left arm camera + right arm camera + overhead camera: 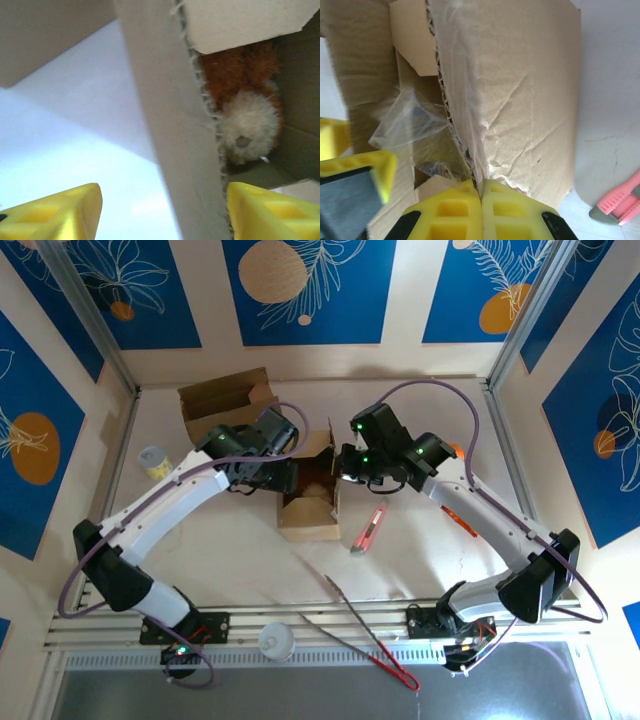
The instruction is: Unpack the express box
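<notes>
Wht/blk arms (190, 490), yellow jaws, purple cables (432, 383)

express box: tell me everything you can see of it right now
The express box is plain brown corrugated cardboard, creased, with frayed cut edges. It stands opened with its flaps raised. The right gripper is shut on the edge of one side panel. The left gripper straddles the opposite wall with its jaws open, not clamped. Inside lie a brown-and-white furry item and crumpled clear plastic.
</notes>
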Motion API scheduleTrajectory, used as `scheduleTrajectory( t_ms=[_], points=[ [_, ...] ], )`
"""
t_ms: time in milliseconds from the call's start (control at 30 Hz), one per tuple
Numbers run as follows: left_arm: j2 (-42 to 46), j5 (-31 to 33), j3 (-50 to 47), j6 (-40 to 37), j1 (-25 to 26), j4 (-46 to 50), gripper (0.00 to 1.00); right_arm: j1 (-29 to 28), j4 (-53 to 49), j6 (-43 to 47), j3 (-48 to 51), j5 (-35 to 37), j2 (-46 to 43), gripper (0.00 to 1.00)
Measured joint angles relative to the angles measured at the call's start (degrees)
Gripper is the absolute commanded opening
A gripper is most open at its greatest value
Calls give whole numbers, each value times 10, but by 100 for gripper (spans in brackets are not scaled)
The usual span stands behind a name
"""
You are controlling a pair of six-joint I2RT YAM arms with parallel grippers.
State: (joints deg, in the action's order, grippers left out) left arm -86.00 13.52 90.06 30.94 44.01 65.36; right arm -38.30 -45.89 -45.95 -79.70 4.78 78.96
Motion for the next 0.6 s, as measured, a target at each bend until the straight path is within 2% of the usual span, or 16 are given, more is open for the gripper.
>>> scheduleTrajectory(
  t_ms=[233,367,467,600],
  points=[
    [47,33,-15,3,0,17,66,42,-14,50,0,-64,2,0],
    [71,36,-52,0,0,4,55,65,-25,91,-9,-123,23,0],
    [104,21,-94,-20,0,-36,50,81,-32,122,-16,-163,45,0],
    [163,-22,-121,-70,1,-104,53,95,-51,163,-38,-207,76,0]
  ],
)
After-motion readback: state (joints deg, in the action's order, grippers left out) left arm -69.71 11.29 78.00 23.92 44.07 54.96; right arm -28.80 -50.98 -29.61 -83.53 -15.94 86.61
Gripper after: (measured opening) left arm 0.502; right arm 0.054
